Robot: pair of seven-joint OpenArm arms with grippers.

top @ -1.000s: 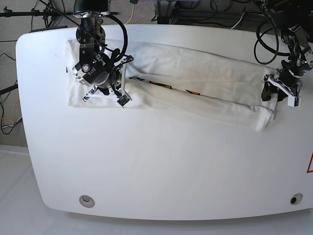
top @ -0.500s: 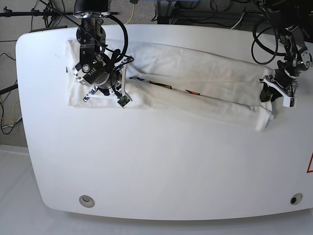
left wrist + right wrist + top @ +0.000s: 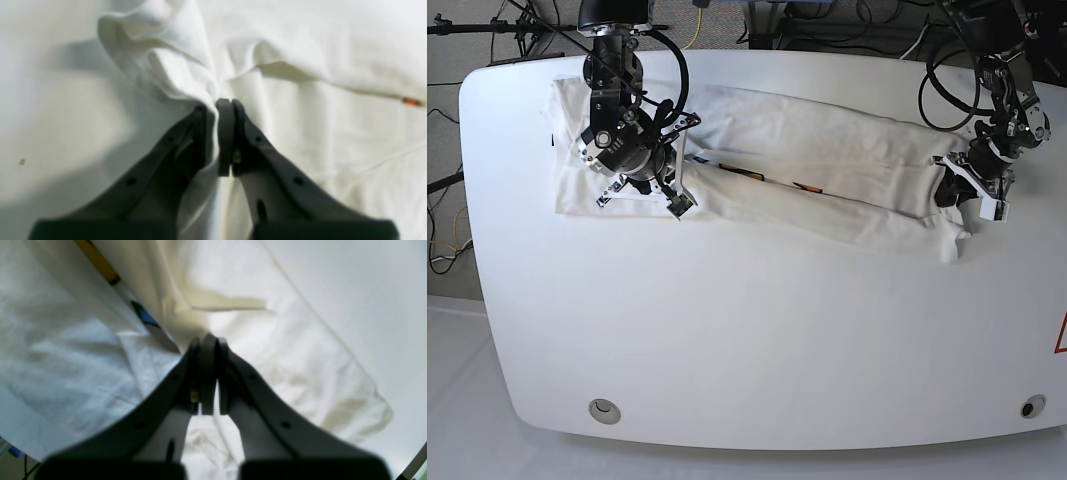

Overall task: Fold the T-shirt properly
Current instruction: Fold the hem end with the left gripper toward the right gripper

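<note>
Across the far side of the table [image 3: 757, 330] the T-shirt [image 3: 827, 170] lies long-folded, left gripper [image 3: 218, 110] pinching its bunched end, right gripper [image 3: 206, 343] clenched on cloth; a thin pinch could slip when lifted.

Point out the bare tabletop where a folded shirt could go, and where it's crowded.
Bare: the wide near half of the table, below the T-shirt. Crowded: the far strip, where the shirt stretches between the right hand and left hand.
</note>
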